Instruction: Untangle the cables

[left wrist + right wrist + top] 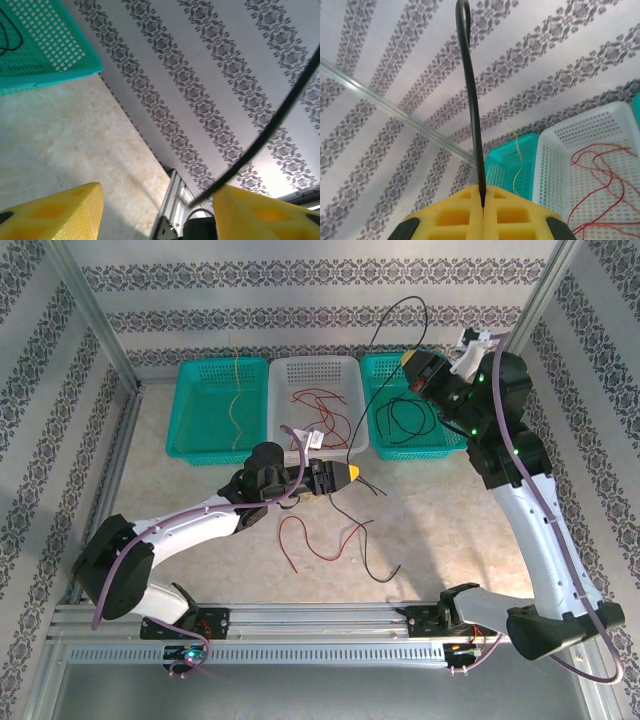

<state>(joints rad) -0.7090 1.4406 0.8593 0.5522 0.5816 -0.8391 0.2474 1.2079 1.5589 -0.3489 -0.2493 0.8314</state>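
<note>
Progress partial: yellow cable point(234, 390), red cables point(312, 405) binned; my right hand point(483, 197) pinches black cable point(472, 110); left hand point(352, 472) jaws apart; loose red cable point(300, 536) on bench point(460, 530).

No text, brand or number can be read anywhere. A small white tag point(318, 437) at the near rim of the white basket point(312, 360) is too small to make out, and the walls behind that basket carry only an ornamental pattern.
</note>
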